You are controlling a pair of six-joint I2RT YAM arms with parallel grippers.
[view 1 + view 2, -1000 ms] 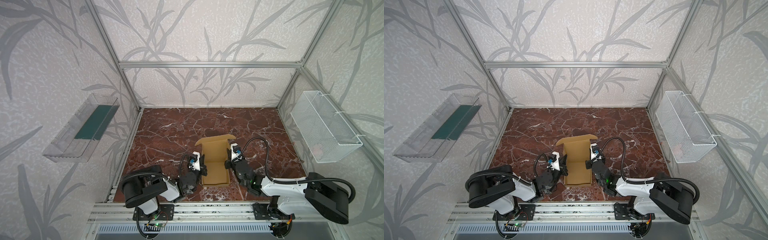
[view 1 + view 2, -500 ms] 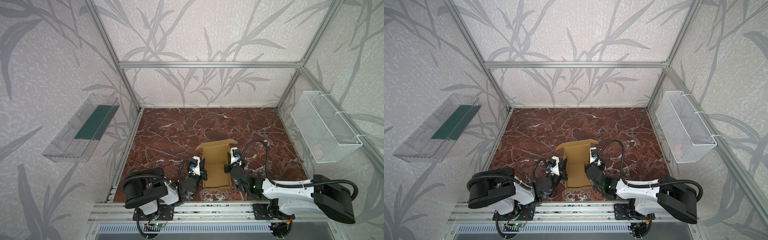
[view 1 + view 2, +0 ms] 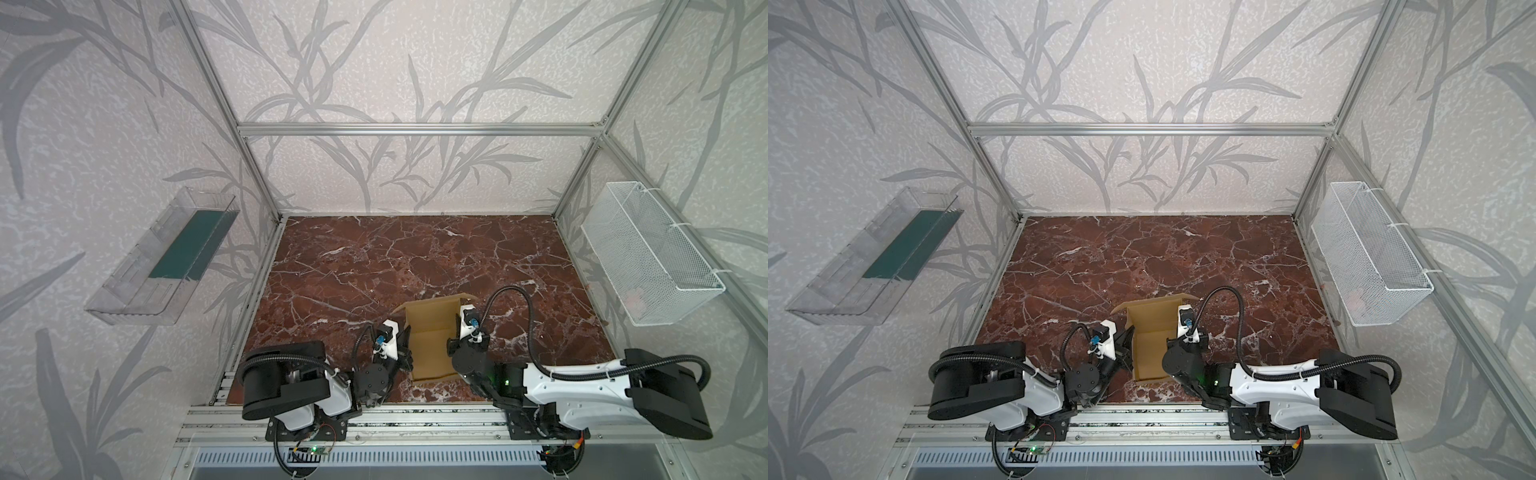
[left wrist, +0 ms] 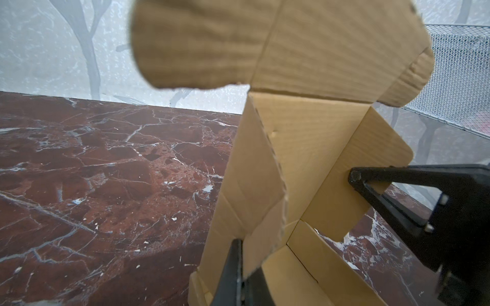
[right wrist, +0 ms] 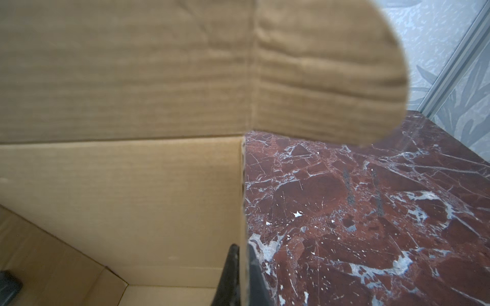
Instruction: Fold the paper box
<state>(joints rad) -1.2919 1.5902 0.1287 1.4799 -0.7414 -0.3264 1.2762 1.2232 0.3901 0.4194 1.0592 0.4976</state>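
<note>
1. Okay, paper box (image 3: 432,345) sits on the desk (image 3: 374,270) near its front edge, midway between the two arms. Its base is flat and its lid flap (image 4: 318,53) stands up at the far end.
2. Left pincer (image 4: 242,265) is clenched on the lid's left side flap; right pincer (image 5: 242,262) is clenched on its right side flap.
3. Step in hand, likely: swinging the raised lid forward and down over the base.
4. To do it well: move both side flaps together and evenly, keep the base pressed flat on the desk, and bend at the crease rather than mid-panel. The card is thin, so a hard twist could tear or buckle it.
5. Pose: both arms are low and folded close to the front rail, forearms reaching forward, wrists turned inward toward the box from either side.
</note>
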